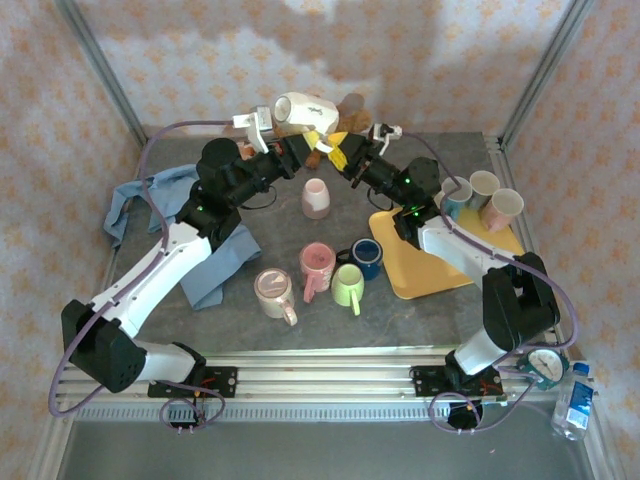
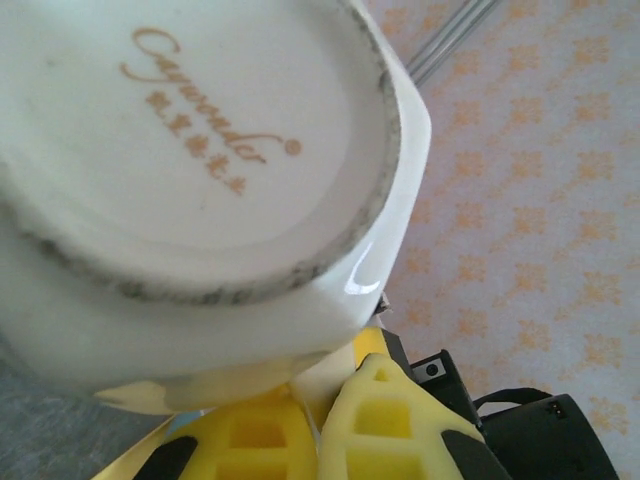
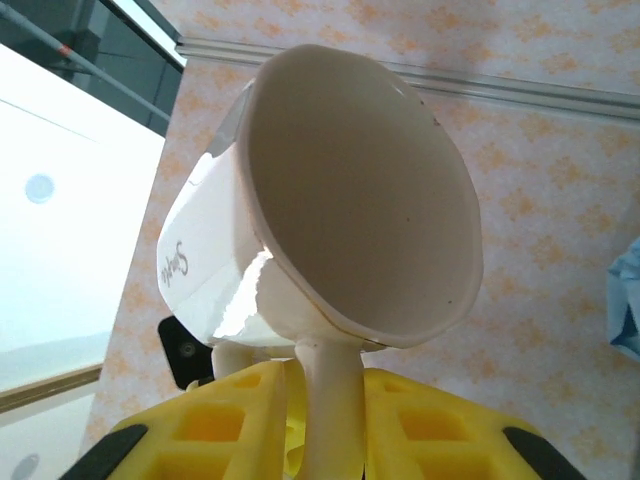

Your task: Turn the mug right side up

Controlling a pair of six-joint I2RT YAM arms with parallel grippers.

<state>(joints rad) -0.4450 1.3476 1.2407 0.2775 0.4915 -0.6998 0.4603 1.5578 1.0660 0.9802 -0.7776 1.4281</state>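
Backdrop: pale floral-print walls on 3 sides, grey counter (image 1: 290, 335) below.
Mug (image 1: 305, 108): white, held clear of the counter at back centre between the 2 arms. On its side, mouth toward the right wrist camera, stamped base toward the left wrist camera.
Left gripper (image 2: 315, 395): closed by the handle, below the mug's body, yellow fingers (image 2: 385, 420) almost meeting.
Right gripper (image 3: 325, 385): narrow, with the handle (image 3: 330, 430) running down between the yellow pads (image 3: 420, 420). Pressing or merely flanking, cannot tell.
Reason for hold: judged a mid-air exchange, giving a fresh grasp so the mouth can end upward.
Stage: half turned, not yet set down upright.
Risk: slip on glazed ceramic during any regrasp.
Nearby stock: yellow tray (image 1: 400, 285), blue cloth (image 1: 140, 200).
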